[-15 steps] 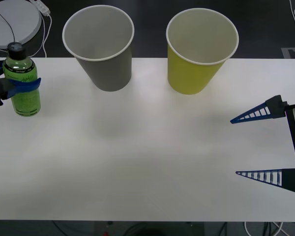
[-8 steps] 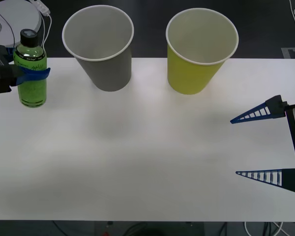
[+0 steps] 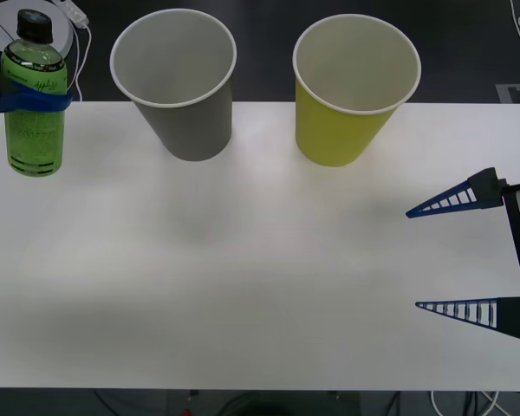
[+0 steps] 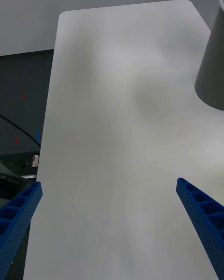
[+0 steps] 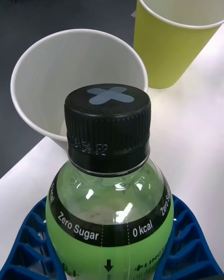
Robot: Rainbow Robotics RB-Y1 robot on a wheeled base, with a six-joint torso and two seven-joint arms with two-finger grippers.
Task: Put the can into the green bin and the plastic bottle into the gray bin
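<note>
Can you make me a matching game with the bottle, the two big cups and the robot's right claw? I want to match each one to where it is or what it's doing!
Things:
1. plastic bottle
2. gray bin
3. green bin
4. right gripper

Clues:
A. open, with nothing between its fingers, over the table's right side
B. standing on the table, the cup nearer the bottle
C. clamped upright in the left gripper at the far left
D. standing on the table, the cup nearer the right gripper

Pairs: 1-C, 2-B, 3-D, 4-A
</note>
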